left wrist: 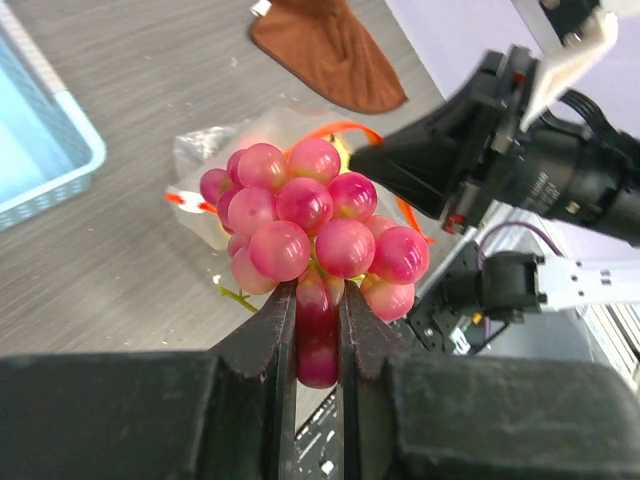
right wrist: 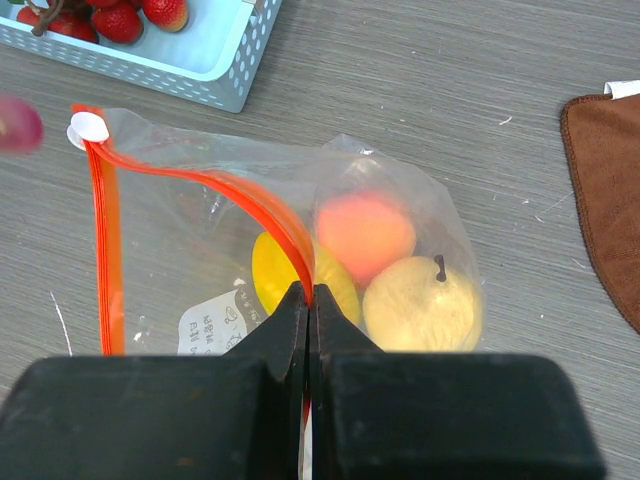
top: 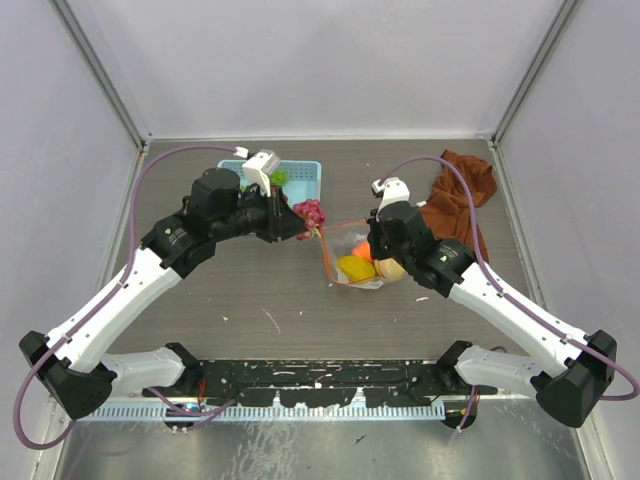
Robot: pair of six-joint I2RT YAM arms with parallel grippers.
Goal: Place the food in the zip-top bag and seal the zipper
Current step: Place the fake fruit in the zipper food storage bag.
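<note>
We see both arms slant in from the near edge, wrists facing each other. The right gripper (right wrist: 308, 300) is closed, pinching the red-orange zipper strip (right wrist: 107, 250) of the clear thin plastic zip-top bag (right wrist: 190, 220), which lies mid-table with an orange-red toy peach (right wrist: 365, 235) inside. The left gripper (left wrist: 318, 320) clamps the pink-purple toy grape bunch (left wrist: 315, 225) in the air beside the bag's mouth. Beyond sit a light-blue perforated plastic basket (top: 308, 175) and a rust-brown cloth (top: 455, 195).

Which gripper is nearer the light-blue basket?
Left. The left gripper, holding the purple grapes, is just beside the basket; the right gripper pinches the zipper of the zip-top bag, farther off.
</note>
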